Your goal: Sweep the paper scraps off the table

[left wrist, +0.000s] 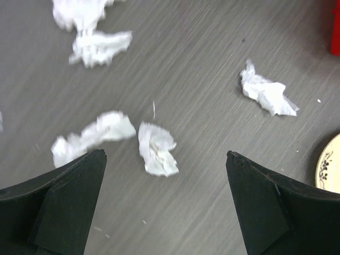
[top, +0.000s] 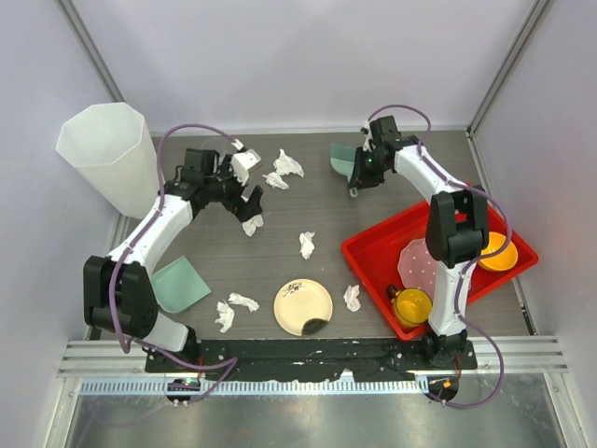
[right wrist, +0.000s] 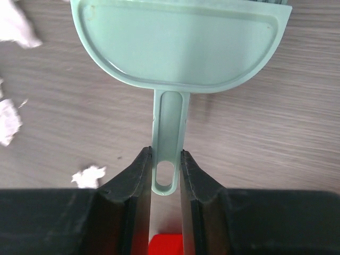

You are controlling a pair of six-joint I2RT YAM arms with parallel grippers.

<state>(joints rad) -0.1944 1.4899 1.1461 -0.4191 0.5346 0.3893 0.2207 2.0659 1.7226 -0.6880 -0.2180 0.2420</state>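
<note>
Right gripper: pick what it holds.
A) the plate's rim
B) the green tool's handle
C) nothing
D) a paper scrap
B: in the right wrist view, the right gripper is clamped on the slim handle of the green tool.

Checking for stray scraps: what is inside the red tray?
The red tray holds an orange bowl, a yellow cup and a pale dotted disc. The paper scraps in view lie outside it. The right arm covers the tray's middle.
</note>
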